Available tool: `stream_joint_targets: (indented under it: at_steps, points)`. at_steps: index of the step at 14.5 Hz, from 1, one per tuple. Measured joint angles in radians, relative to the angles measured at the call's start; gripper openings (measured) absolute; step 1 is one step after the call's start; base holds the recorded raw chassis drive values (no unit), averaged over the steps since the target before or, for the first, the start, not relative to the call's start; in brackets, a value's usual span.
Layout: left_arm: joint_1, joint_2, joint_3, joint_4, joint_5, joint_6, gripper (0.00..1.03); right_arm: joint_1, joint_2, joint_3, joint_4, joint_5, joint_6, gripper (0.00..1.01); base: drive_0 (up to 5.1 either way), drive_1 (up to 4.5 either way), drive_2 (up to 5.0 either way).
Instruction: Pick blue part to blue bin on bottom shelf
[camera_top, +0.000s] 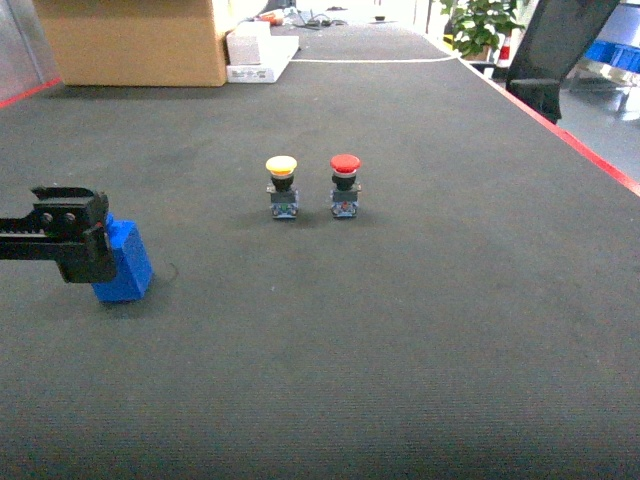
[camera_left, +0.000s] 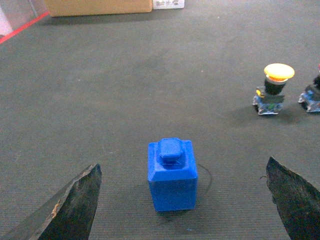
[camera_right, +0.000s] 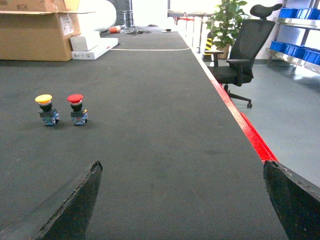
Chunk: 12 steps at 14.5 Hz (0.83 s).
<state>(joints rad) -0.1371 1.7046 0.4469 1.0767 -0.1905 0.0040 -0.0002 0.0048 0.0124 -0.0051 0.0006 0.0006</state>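
We saw the blue part (camera_left: 172, 175) standing upright on the mat, low centre in the left wrist frame, straight ahead between our left gripper's (camera_left: 182, 200) spread fingers, untouched. Our right gripper (camera_right: 182, 200), also spread and empty, sat well away.

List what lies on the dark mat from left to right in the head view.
left gripper → blue part → yellow-capped push button → red-capped push button
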Motion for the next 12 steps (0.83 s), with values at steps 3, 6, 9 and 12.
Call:
stream_joint_targets:
  at_steps: [3, 6, 9, 12]
  points:
    - [0.032, 0.198, 0.116, 0.024, 0.014, -0.021, 0.98, 0.0, 0.0, 0.0, 0.0, 0.0, 0.0, 0.98, 0.0, 0.0, 0.0]
    - [0.042, 0.311, 0.209, 0.013, 0.026, -0.025, 0.98, 0.0, 0.0, 0.0, 0.0, 0.0, 0.0, 0.98, 0.0, 0.0, 0.0]
    - [0.054, 0.398, 0.311, -0.003, 0.023, -0.025, 0.98, 0.0, 0.0, 0.0, 0.0, 0.0, 0.0, 0.98, 0.0, 0.0, 0.0]
    - [0.064, 0.416, 0.346, -0.032, 0.027, -0.024, 0.98, 0.0, 0.0, 0.0, 0.0, 0.0, 0.0, 0.98, 0.0, 0.0, 0.0]
